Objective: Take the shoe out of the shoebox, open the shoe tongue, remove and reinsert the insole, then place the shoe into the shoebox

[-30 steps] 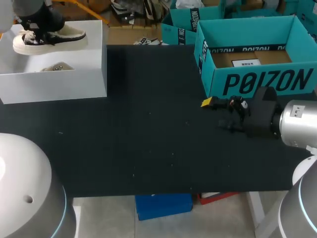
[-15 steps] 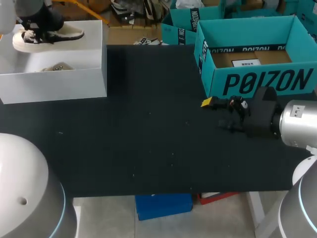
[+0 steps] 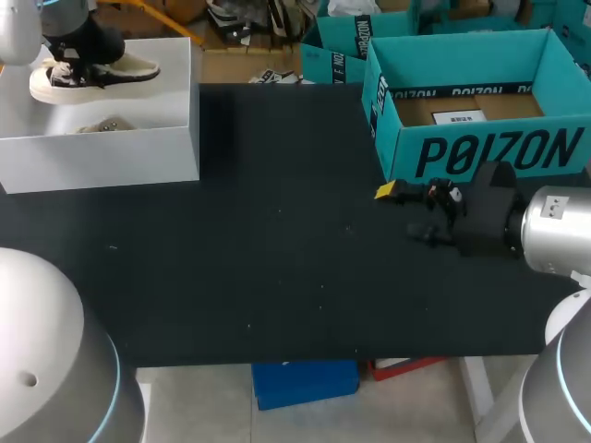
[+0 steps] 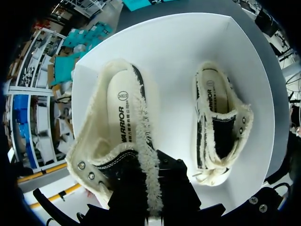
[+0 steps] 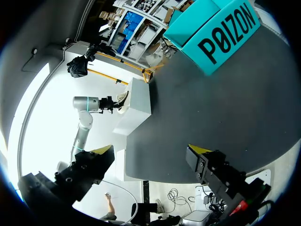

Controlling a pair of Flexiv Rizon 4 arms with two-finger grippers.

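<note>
Head view: the left gripper [image 4: 149, 190] is clamped on the fleece-lined collar of a black-and-cream sneaker [image 3: 92, 76], holding it above the far side of the open white shoebox [image 3: 102, 157]. A second sneaker [image 4: 217, 127] lies inside the shoebox. Well apart from the shoebox, the right gripper [image 5: 150, 150] hangs over the black table [image 3: 277, 240], fingers spread wide and empty.

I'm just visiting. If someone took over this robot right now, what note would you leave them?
Left hand: shut on the shoe at its collar, holding it above the white box.
Right hand: open, empty, over the table.
A second shoe lies in the box.
Done: shoe gripped and raised.
Left: lower it into the white box and let go.
</note>
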